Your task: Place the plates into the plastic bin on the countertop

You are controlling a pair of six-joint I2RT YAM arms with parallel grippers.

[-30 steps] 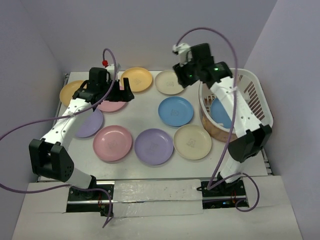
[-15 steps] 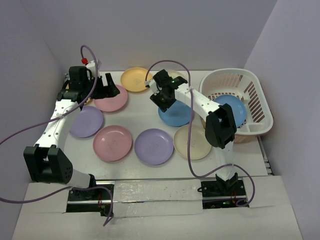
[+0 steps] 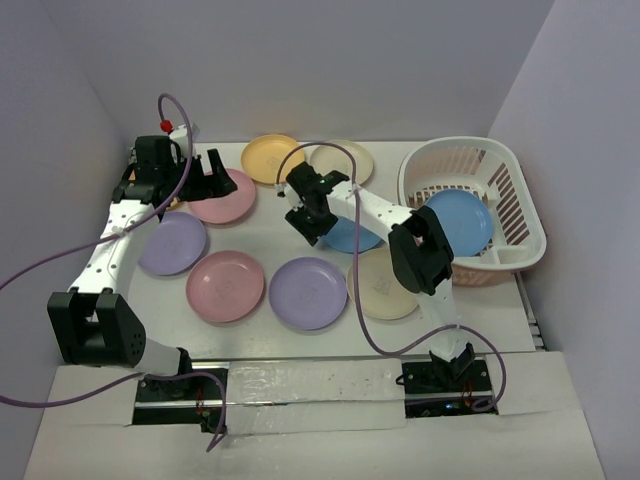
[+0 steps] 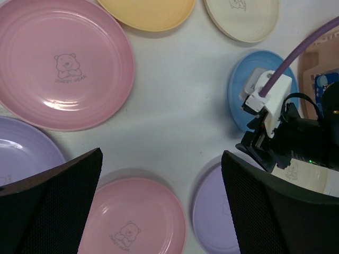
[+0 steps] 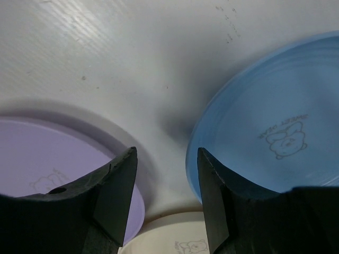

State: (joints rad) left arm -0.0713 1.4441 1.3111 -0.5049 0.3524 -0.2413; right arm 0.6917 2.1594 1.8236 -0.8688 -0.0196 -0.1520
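Note:
Several pastel plates lie on the white countertop point(image 3: 275, 225): orange-yellow point(image 3: 272, 158), cream point(image 3: 342, 160), pink point(image 3: 222, 197), lavender point(image 3: 172, 242), pink point(image 3: 225, 285), lavender point(image 3: 308, 292) and cream point(image 3: 385, 285). A blue plate point(image 3: 355, 238) is partly under the right arm. Another blue plate point(image 3: 460, 220) leans inside the white plastic bin point(image 3: 505, 170). My right gripper point(image 3: 308, 222) point(image 5: 165, 185) hangs open and low over bare countertop at the left rim of the blue plate point(image 5: 275, 132), with nothing between its fingers. My left gripper point(image 3: 205, 172) point(image 4: 161, 206) is wide open and empty, high above the pink plate point(image 4: 63, 63).
Lavender walls close in the table on the left, back and right. The bin stands at the right edge. Purple cables loop above both arms. In the left wrist view the right gripper point(image 4: 270, 121) shows beside the blue plate point(image 4: 241, 98).
My right arm has swung from over the bin leftward and down to the blue plate on the table. The left gripper has shifted left and back a little.

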